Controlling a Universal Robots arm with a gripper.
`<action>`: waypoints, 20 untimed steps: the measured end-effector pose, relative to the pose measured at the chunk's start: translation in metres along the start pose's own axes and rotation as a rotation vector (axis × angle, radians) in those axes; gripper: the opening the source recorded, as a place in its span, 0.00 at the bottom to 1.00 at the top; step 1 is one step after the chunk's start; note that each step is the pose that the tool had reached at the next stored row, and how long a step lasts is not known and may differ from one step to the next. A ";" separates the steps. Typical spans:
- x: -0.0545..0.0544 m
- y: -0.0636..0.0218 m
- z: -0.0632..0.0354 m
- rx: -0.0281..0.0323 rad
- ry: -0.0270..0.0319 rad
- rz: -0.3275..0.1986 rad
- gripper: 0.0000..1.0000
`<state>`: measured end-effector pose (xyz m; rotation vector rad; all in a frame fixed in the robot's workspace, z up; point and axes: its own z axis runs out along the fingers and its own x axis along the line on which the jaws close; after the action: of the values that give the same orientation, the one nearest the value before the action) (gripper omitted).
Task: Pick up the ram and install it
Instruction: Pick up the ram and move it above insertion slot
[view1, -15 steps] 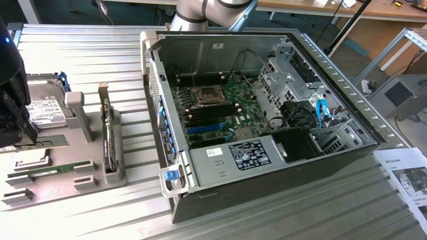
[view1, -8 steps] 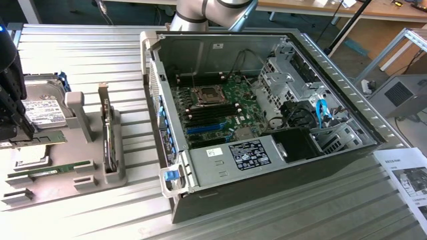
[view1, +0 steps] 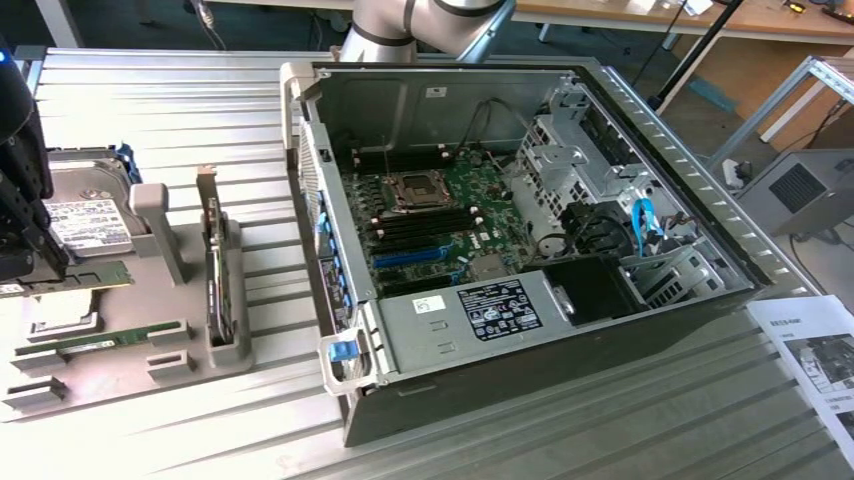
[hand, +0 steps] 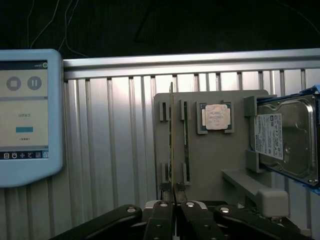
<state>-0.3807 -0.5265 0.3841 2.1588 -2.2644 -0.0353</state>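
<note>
Grey tray on the bench carries a hard drive, an upright expansion card, a processor chip and a spare green stick; computer case lies open beside it, motherboard exposed; claw clenched on the ram, pinching its middle in the air above the tray; lifted, not seated; open ribbed bench between tray and case.
</note>
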 end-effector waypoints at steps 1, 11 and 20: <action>0.000 0.0000 -0.0007 0.0003 -0.0002 0.000 0.12; 0.000 0.0001 -0.0034 0.0002 -0.0002 0.000 0.12; 0.000 -0.0050 -0.0036 0.0002 -0.0002 0.000 0.12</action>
<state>-0.3756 -0.5264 0.3875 2.1590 -2.2646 -0.0353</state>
